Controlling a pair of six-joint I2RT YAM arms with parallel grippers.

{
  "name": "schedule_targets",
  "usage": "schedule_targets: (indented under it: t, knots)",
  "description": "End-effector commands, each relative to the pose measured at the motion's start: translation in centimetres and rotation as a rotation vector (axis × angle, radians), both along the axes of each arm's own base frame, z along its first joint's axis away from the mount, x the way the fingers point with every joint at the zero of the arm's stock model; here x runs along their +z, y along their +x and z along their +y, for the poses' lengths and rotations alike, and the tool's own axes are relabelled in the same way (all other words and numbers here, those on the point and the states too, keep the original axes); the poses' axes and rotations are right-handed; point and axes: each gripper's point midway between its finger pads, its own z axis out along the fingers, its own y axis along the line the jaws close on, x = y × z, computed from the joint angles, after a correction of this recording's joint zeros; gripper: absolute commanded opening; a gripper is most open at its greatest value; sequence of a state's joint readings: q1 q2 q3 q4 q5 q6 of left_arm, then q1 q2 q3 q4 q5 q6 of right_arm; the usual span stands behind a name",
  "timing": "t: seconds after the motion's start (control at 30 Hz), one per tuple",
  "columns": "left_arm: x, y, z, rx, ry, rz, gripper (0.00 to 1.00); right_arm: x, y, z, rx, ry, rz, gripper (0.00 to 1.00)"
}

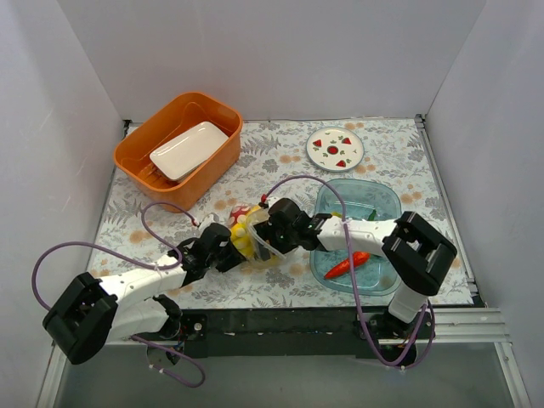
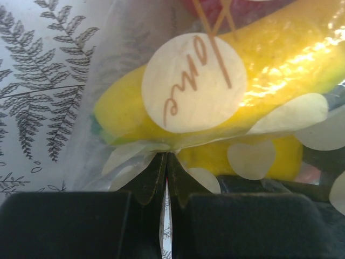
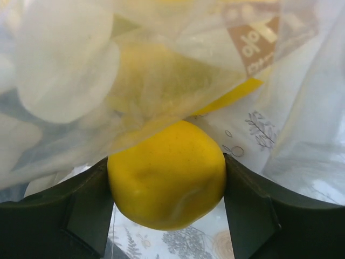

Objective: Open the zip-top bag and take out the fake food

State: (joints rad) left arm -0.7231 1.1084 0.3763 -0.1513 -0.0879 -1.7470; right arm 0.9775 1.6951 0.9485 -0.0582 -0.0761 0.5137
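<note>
The zip-top bag [image 1: 248, 236], clear with white dots, lies on the mat between my two grippers. My left gripper [image 1: 226, 252] is shut on the bag's edge, pinched film showing between the jaws in the left wrist view [image 2: 166, 157]. Yellow fake food [image 2: 280, 59] and a red piece [image 1: 240, 214] sit inside the bag. My right gripper [image 1: 272, 235] is at the bag's other side. It is shut on a yellow fake fruit [image 3: 167, 172] just under the bag's film [image 3: 108, 70]. A long red pepper [image 1: 346, 265] and a green bit [image 1: 371, 215] lie in the blue tray [image 1: 387, 200].
An orange basin [image 1: 136, 153] with a white dish [image 1: 189, 149] stands at the back left. A white round plate [image 1: 335, 149] printed with strawberries lies at the back middle-right. White walls enclose the floral mat [image 1: 280, 161].
</note>
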Motion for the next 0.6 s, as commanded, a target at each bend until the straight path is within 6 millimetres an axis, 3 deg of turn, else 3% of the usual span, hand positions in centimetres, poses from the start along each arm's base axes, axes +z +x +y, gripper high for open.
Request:
schedule_targets:
  t: [0.0, 0.1, 0.23, 0.37, 0.57]
  knots:
    - [-0.1, 0.5, 1.8, 0.114, 0.046, -0.001, 0.00, 3.4, 1.1, -0.3, -0.031, 0.011, -0.084, 0.33]
    - [-0.2, 0.3, 2.8, 0.164, 0.060, 0.004, 0.00, 5.2, 2.1, -1.4, -0.081, -0.013, -0.148, 0.25]
    - [-0.9, 0.1, 3.4, 0.191, 0.083, 0.028, 0.00, 7.5, 2.7, -2.3, -0.101, -0.010, -0.206, 0.23]
    - [-1.0, 0.1, 3.2, 0.200, 0.073, 0.042, 0.00, 10.1, 3.0, -3.4, -0.137, -0.005, -0.259, 0.22]
    - [0.4, 0.4, 2.2, 0.157, 0.035, 0.008, 0.00, 12.3, 3.3, -6.9, -0.230, -0.046, -0.323, 0.21]
